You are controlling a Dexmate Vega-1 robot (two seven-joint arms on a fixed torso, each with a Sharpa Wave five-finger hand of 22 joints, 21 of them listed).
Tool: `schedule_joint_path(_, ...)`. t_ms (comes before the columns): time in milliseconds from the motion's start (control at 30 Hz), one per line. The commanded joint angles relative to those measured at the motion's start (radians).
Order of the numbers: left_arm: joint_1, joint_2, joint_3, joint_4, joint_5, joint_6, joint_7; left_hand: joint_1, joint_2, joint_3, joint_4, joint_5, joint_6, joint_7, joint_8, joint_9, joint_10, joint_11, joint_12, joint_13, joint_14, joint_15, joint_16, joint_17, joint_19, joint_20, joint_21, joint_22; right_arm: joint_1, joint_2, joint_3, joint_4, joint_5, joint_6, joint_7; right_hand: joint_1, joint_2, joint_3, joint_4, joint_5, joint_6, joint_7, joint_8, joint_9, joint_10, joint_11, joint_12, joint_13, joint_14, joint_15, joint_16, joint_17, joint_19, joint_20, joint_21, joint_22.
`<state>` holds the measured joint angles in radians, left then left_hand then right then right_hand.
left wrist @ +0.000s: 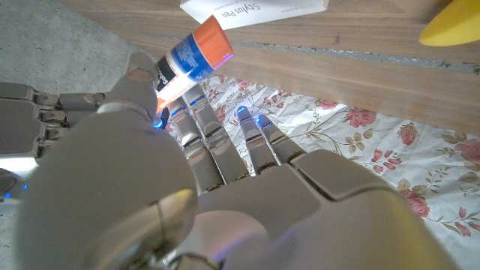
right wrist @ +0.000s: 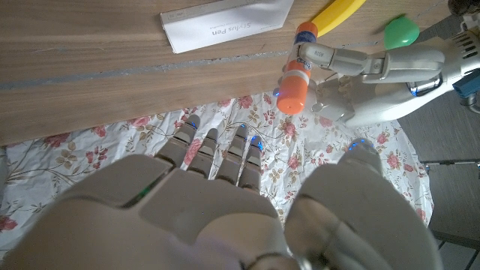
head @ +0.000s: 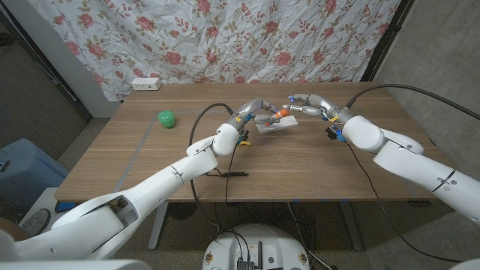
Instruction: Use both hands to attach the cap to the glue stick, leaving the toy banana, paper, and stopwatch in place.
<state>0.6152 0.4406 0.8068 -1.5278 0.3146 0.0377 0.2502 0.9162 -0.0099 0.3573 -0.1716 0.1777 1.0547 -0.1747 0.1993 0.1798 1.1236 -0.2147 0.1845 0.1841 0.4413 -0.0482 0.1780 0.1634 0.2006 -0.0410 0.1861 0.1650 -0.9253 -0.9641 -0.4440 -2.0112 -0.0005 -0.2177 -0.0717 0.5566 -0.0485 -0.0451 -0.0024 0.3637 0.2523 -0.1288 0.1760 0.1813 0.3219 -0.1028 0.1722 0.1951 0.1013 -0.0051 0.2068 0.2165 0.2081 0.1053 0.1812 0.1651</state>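
Left hand (right wrist: 375, 67) pinches capped glue stick (right wrist: 296, 71) above paper (right wrist: 225, 22); right hand (right wrist: 217, 202) released, fingers apart.

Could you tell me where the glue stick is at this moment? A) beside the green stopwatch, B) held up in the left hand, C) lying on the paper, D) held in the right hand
B: the left hand grips the glue stick above the table, its orange cap on, while the right hand holds nothing and the paper lies bare.
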Motion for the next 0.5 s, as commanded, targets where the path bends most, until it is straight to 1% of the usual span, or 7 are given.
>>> schedule_joint_path(33,-0.001,-0.007,-0.007,0.006,-0.019,0.004,0.001,-0.011,0.063,0.003,0.004,0.007,0.065,0.009,0.006,0.008,0.001,-0.007,0.004,0.003,0.005,-0.143,0.0,0.002,0.009,0.0,0.001,0.003,-0.071,0.035,0.03,0.02,0.004,0.068,-0.086,-0.015,0.008,-0.005,0.011,-0.005,-0.018,0.004,-0.002,0.002,-0.021,0.006,0.0,0.0,-0.009,-0.001,0.0,0.004,-0.007,-0.007,0.001,0.004)
schedule_joint_path(167,-0.003,-0.007,-0.006,0.007,-0.019,0.006,0.001,-0.011,0.063,0.003,0.003,0.007,0.066,0.007,0.006,0.008,0.002,-0.008,0.004,0.003,0.005,-0.144,0.0,0.002,0.01,0.0,0.001,0.003,-0.092,0.044,0.038,0.033,-0.006,0.11,-0.119,-0.024,0.016,-0.005,0.015,-0.01,-0.052,0.0,-0.005,0.001,-0.062,0.007,-0.004,-0.002,-0.026,0.002,-0.004,0.002,-0.008,-0.014,0.002,0.004)
schedule_joint_path(233,-0.003,-0.009,-0.007,0.009,-0.022,0.008,0.002,-0.01,0.063,0.003,0.003,0.007,0.065,0.006,0.006,0.008,0.002,-0.008,0.004,0.003,0.005,-0.144,0.0,0.002,0.009,0.0,0.001,0.003,-0.1,0.048,0.039,0.033,-0.015,0.116,-0.132,-0.026,0.018,-0.006,0.015,-0.013,-0.063,0.004,-0.004,0.0,-0.077,0.004,-0.003,-0.002,-0.036,0.004,-0.006,0.001,-0.009,-0.016,0.003,0.004)
schedule_joint_path(300,-0.002,-0.012,-0.009,0.012,-0.028,0.008,0.004,-0.011,0.063,0.003,0.003,0.007,0.065,0.007,0.006,0.008,0.002,-0.008,0.004,0.003,0.005,-0.143,0.0,0.002,0.009,0.0,0.001,0.003,-0.111,0.059,0.042,0.047,-0.027,0.148,-0.16,-0.028,0.022,-0.005,0.016,-0.016,-0.072,0.005,-0.004,0.0,-0.096,0.007,-0.005,-0.003,-0.042,0.005,-0.007,0.001,-0.01,-0.02,0.003,0.004)
schedule_joint_path(333,-0.002,-0.013,-0.01,0.013,-0.032,0.008,0.005,-0.011,0.063,0.003,0.003,0.007,0.066,0.007,0.006,0.008,0.002,-0.008,0.004,0.003,0.005,-0.143,0.0,0.002,0.01,0.0,0.001,0.003,-0.114,0.063,0.042,0.055,-0.031,0.166,-0.167,-0.03,0.025,-0.005,0.017,-0.016,-0.072,0.006,-0.003,-0.001,-0.097,0.007,-0.004,-0.004,-0.044,0.005,-0.007,0.001,-0.01,-0.022,0.003,0.004)
schedule_joint_path(433,-0.004,-0.019,-0.012,0.023,-0.044,0.006,0.004,-0.01,0.063,0.003,0.004,0.007,0.065,0.007,0.006,0.008,0.002,-0.008,0.004,0.003,0.005,-0.143,0.0,0.002,0.009,0.0,0.001,0.003,-0.12,0.079,0.039,0.083,-0.058,0.218,-0.2,-0.037,0.055,0.005,0.025,-0.026,-0.047,0.006,0.011,-0.001,-0.087,0.007,0.008,-0.005,-0.045,0.001,-0.003,0.002,-0.01,-0.034,0.004,0.004)
schedule_joint_path(500,-0.007,-0.018,-0.01,0.025,-0.042,0.006,0.004,-0.011,0.063,0.003,0.004,0.007,0.063,0.008,0.005,0.008,0.001,-0.007,0.004,0.003,0.006,-0.143,0.0,0.002,0.009,0.001,0.001,0.003,-0.123,0.088,0.039,0.09,-0.065,0.228,-0.208,-0.039,0.061,0.007,0.026,-0.029,-0.041,0.007,0.014,-0.002,-0.082,0.009,0.01,-0.006,-0.045,0.0,-0.002,0.002,-0.01,-0.037,0.004,0.004)
